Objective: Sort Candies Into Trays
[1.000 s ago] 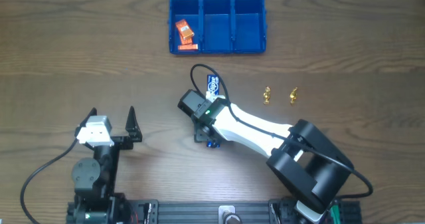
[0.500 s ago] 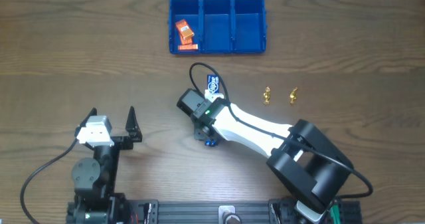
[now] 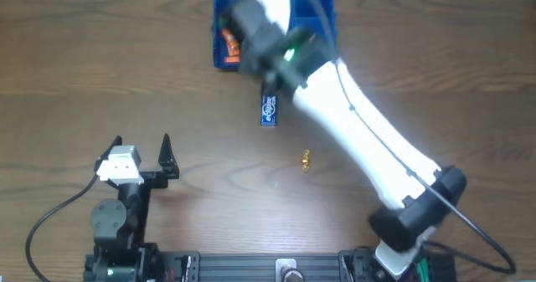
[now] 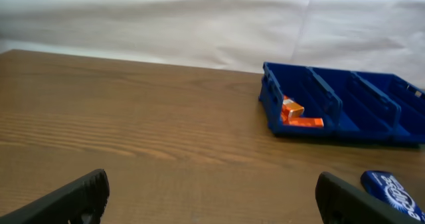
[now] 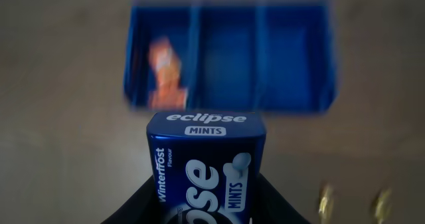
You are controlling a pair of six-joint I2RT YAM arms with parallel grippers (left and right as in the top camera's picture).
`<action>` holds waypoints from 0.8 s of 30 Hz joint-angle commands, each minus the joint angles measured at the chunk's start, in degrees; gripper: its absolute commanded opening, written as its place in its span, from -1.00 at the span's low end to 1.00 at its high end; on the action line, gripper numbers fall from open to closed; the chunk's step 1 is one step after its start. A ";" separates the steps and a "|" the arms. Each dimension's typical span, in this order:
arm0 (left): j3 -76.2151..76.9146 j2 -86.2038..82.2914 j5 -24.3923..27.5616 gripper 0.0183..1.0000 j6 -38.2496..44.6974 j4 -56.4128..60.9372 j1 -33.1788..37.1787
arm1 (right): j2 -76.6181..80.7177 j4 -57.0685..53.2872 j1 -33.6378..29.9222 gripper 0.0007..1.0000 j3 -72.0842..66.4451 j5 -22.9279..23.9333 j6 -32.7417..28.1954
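Left arm (image 3: 121,165) sits low at the table's left, folded close to its base. Left gripper (image 3: 141,144) is released, fingers (image 4: 80,194) spread wide with nothing between them, over bare brown wood-grain table (image 4: 133,131).

Right arm (image 3: 368,140) is stretched long on a diagonal from its base at right up toward the tray, wrist raised off the table. Right gripper (image 5: 204,209) is clenched on a blue rectangular mint box (image 5: 206,164), held upright with its label toward the wrist camera and the tray beyond it. Can't tell whether the box is over the tray or just short of it.

Counts, left to right:
- 1 blue plastic tray (image 4: 352,129), with 3 compartments in a row.
- 3 orange wrapped candies (image 4: 292,111), all in the tray's left end compartment.
- 2 mint boxes: the held one, plus a second blue mint box (image 3: 269,110) lying flat on the table near the tray.
- 1 small gold-wrapped candy (image 3: 306,160) on the table, right of the second blue mint box and beside the right arm.
- 2 gold blurs (image 5: 325,199) on the table in the right wrist view, too blurred to identify.
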 commanded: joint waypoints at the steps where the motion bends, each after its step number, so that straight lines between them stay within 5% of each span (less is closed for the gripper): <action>1: -0.92 -0.39 -0.33 1.00 0.85 -2.40 0.20 | 14.45 0.26 -6.12 -0.50 14.73 0.79 -10.19; 7: -0.92 -0.39 -0.33 0.99 0.85 -2.40 0.20 | 24.63 7.15 -12.59 -0.49 18.08 -10.73 -9.70; 24: -0.92 -0.37 -0.33 0.99 0.85 -2.40 0.20 | 30.23 11.80 -11.76 -0.49 17.18 -10.05 -11.26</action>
